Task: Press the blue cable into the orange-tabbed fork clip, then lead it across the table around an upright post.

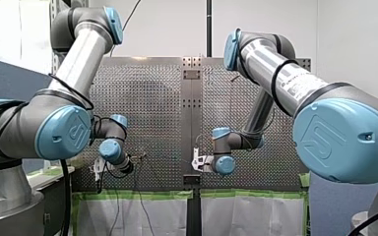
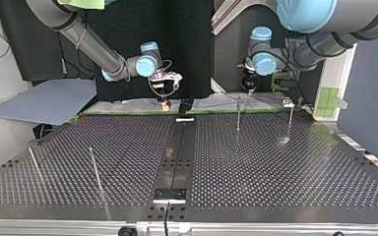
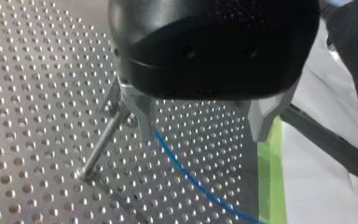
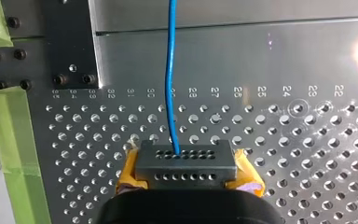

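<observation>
Leading from right gripper [image 4: 186, 162], blue cable [image 4: 169, 70]

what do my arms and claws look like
Both arms have silver tubes, grey joints and light blue round caps embossed with a logo. A black cable wraps my left arm; my right arm has one too, plus a white printed label. Black and rounded, my left claw has grey metal fingers; my right claw is black with yellow pads.
</observation>
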You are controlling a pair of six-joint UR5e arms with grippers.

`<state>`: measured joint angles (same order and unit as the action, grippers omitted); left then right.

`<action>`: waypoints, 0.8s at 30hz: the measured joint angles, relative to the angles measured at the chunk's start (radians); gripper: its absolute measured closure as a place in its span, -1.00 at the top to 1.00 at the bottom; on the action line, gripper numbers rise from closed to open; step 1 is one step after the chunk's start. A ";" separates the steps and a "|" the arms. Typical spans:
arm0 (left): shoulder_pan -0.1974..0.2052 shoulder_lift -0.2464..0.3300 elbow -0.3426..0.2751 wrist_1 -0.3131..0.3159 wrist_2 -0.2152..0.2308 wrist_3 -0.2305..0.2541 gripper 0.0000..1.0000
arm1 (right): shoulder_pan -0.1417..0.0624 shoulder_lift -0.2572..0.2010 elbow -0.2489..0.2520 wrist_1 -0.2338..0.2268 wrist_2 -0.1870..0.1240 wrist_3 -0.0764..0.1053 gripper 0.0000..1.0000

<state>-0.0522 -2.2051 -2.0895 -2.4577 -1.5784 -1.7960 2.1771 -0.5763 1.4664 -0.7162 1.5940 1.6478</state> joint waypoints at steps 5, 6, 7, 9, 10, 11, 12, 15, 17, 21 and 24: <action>-0.005 0.036 -0.025 0.034 0.013 0.005 1.00 | 0.000 0.000 0.000 0.001 0.000 0.001 -1.00; -0.006 0.043 -0.030 0.041 0.016 0.006 1.00 | 0.000 0.000 0.000 0.001 0.000 0.001 -1.00; -0.007 0.047 -0.032 0.046 0.018 0.007 1.00 | 0.000 0.000 0.000 0.001 0.000 0.001 -1.00; -0.009 0.053 -0.035 0.054 0.022 0.011 1.00 | 0.000 0.000 0.000 0.001 0.000 0.001 -1.00; -0.010 0.054 -0.036 0.056 0.023 0.013 1.00 | 0.000 0.000 0.000 0.001 0.000 0.001 -1.00; -0.011 0.055 -0.037 0.057 0.023 0.014 1.00 | 0.000 0.000 0.000 0.001 0.000 0.001 -1.00; -0.012 0.056 -0.037 0.058 0.023 0.016 1.00 | 0.000 0.000 0.000 0.001 0.000 0.001 -1.00; -0.014 0.057 -0.037 0.060 0.025 0.018 1.00 | 0.000 0.000 0.000 0.001 0.000 0.001 -1.00; -0.016 0.057 -0.037 0.061 0.025 0.018 1.00 | 0.000 0.000 0.000 0.001 0.000 0.001 -1.00; -0.019 0.057 -0.037 0.062 0.029 0.019 1.00 | 0.000 0.000 0.000 0.001 0.000 0.002 -1.00; -0.022 0.057 -0.037 0.063 0.035 0.021 1.00 | 0.000 0.000 0.000 0.001 0.000 0.003 -1.00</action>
<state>-0.0739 -2.1480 -2.1268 -2.3949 -1.5439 -1.7754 2.1775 -0.5762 1.4668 -0.7150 1.5940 1.6504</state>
